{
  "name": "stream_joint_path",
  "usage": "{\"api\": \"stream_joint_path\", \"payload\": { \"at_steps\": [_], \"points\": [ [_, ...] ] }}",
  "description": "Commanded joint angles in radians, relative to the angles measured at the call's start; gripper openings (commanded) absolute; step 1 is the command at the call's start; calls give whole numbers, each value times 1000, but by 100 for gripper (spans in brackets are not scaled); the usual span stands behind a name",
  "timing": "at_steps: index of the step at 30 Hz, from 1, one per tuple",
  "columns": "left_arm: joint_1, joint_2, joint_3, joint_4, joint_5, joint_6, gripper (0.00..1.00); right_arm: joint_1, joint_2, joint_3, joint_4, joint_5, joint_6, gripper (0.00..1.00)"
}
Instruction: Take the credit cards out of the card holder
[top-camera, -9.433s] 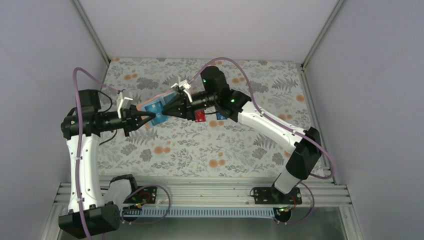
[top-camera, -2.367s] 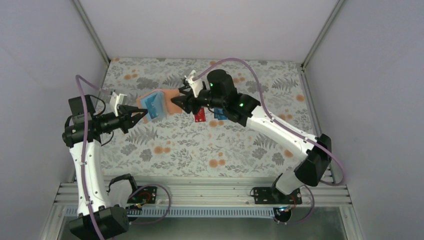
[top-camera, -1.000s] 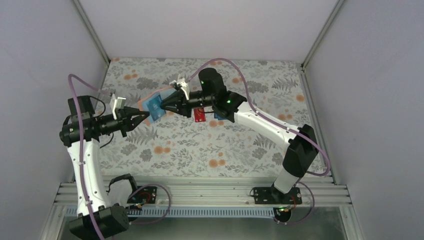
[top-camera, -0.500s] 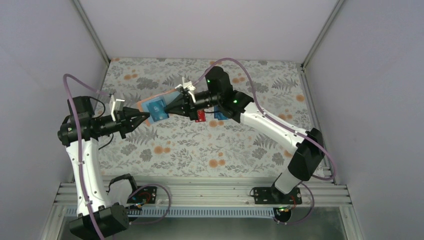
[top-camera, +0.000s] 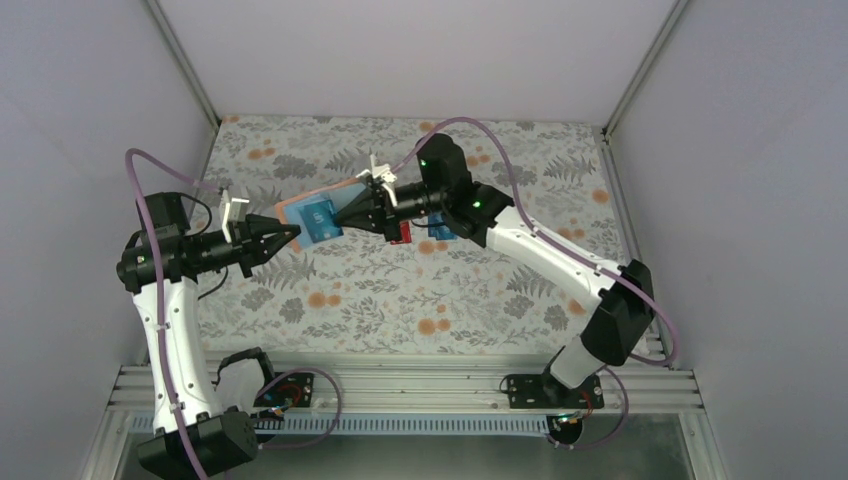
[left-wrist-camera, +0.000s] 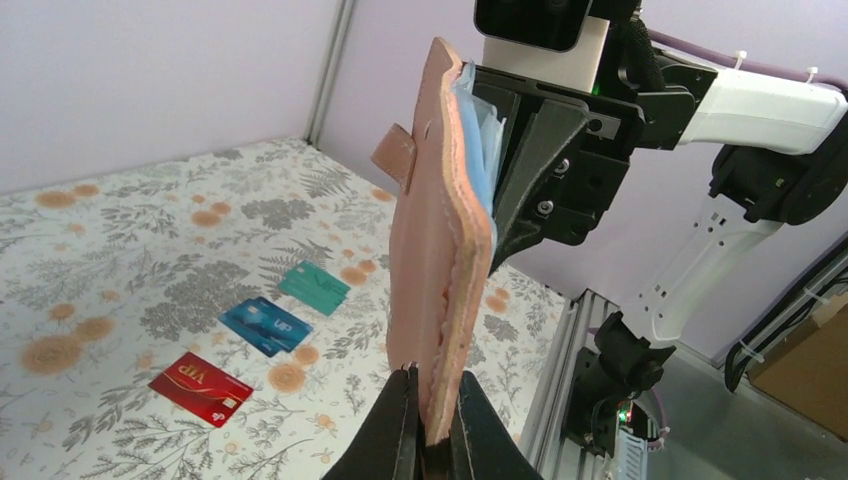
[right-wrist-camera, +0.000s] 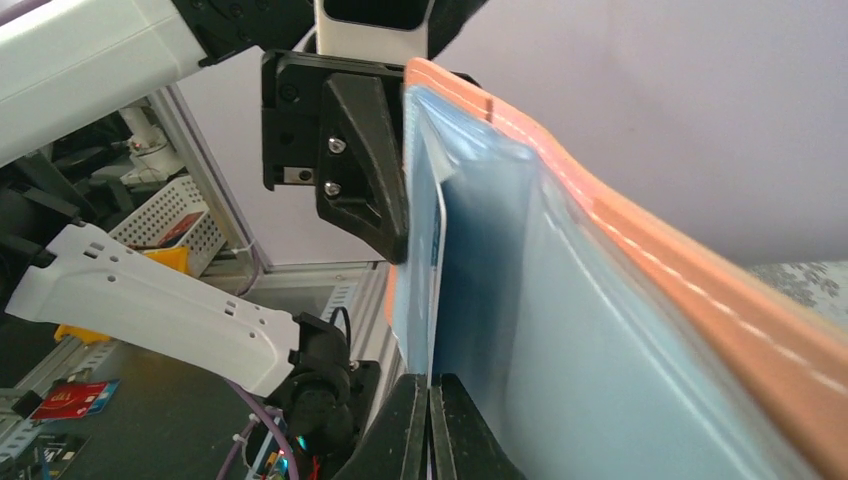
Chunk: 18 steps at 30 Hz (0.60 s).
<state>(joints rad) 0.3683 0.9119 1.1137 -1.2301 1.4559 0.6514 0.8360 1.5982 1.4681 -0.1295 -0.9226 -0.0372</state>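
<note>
Bench: floral cloth (top-camera: 480, 300) between pale walls.
Cards out: red card (left-wrist-camera: 200, 388), two overlapping blue cards (left-wrist-camera: 265, 325) and teal card (left-wrist-camera: 314, 287) lie flat on the bench.
Card holder (left-wrist-camera: 440, 250): aloft and upright between the two arms, well above the bench.
Left gripper (left-wrist-camera: 428, 420): jaws clamped on the holder's lower edge.
Right gripper (right-wrist-camera: 430, 400): jaws together on the thin edge of a pocketed card (right-wrist-camera: 428, 250).
Remaining: apparently only drawing that card free and laying it down.
</note>
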Motion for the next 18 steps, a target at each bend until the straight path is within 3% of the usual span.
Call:
{"api": "stream_joint_path", "payload": {
  "at_steps": [1, 7, 12, 15, 18],
  "points": [
    [1, -5, 2, 4, 28, 23, 2, -54, -57, -26, -30, 41, -12, 4],
    [1, -7, -27, 115, -42, -115, 2, -144, -90, -54, -103, 106, 3, 4],
    [1, -11, -95, 279, -298, -341, 2, -334, -84, -75, -232, 199, 74, 4],
    [4, -7, -112, 319, -409, -396, 3, -481, -2, -96, -335, 198, 144, 4],
    [6, 4, -104, 318, -431, -398, 2, -542, 133, -94, -433, 220, 129, 4]
  ]
}}
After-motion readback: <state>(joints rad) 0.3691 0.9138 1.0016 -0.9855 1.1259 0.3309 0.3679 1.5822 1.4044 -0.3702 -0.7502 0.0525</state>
